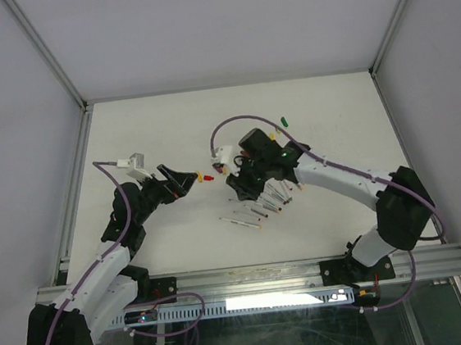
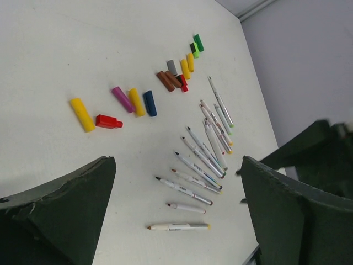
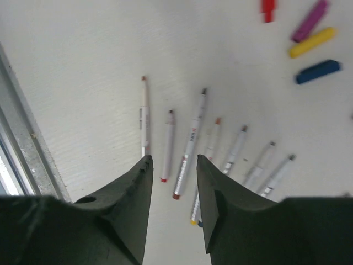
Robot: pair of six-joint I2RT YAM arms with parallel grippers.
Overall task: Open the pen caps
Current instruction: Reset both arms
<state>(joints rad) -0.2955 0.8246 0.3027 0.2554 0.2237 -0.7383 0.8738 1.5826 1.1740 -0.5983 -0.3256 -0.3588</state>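
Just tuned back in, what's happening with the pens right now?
Neither arm holds anything. The left gripper stands wide open above the table, near a loose red cap. The right gripper hovers, jaws partly apart, over the row of uncapped pens. The other caps lie scattered beside them.

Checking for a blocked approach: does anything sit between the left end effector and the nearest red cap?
Yes: a yellow cap lies between the open left end effector and the red cap.
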